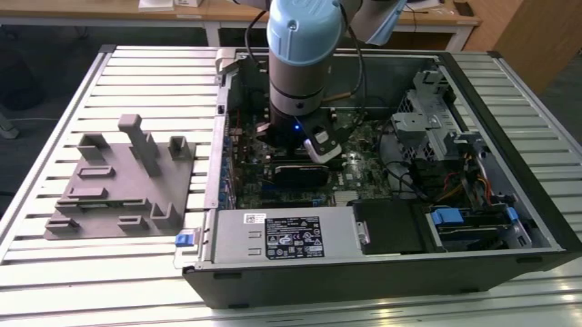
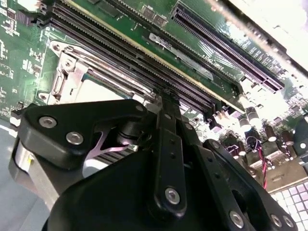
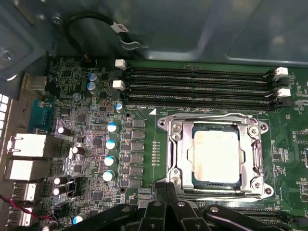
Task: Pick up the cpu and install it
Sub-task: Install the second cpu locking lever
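Inside the open computer case (image 1: 509, 225) | cpu (image 3: 215, 158) lies seated in the socket frame (image 3: 175, 154), at 3 o'clock of the capacitors (image 3: 110, 144) in the first wrist view | hand (image 3: 166, 190) just beside it, fingers seem closed, holding nothing | placement looks done, frame unlatched?

Lab or workshop, slatted metal workbench (image 1: 109, 272), open computer case (image 1: 382, 272), wooden desks (image 1: 437, 20) behind
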You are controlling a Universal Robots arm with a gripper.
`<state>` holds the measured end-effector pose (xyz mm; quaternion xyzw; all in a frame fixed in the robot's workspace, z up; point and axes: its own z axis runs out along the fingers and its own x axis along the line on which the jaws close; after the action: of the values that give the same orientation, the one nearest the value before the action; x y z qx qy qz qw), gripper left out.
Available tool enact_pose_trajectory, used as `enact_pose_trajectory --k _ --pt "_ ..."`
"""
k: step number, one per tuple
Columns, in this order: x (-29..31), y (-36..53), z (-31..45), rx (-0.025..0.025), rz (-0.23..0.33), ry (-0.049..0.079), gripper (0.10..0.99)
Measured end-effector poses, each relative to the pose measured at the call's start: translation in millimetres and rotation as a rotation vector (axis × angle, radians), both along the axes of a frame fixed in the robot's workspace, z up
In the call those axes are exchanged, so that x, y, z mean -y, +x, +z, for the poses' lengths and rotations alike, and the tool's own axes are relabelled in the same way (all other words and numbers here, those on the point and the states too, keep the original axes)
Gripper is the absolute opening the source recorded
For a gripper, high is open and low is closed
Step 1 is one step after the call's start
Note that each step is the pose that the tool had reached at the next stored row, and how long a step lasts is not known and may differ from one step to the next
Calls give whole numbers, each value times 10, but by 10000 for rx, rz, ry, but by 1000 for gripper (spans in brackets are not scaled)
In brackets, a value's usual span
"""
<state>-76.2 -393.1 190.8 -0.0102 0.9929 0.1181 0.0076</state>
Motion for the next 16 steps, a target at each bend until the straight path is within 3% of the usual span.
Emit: enact_pose_trajectory --k 4,16 --pt "2 -29 74 -2 0 -30 106" --pt "-29 -34 47 -2 0 -70 106"
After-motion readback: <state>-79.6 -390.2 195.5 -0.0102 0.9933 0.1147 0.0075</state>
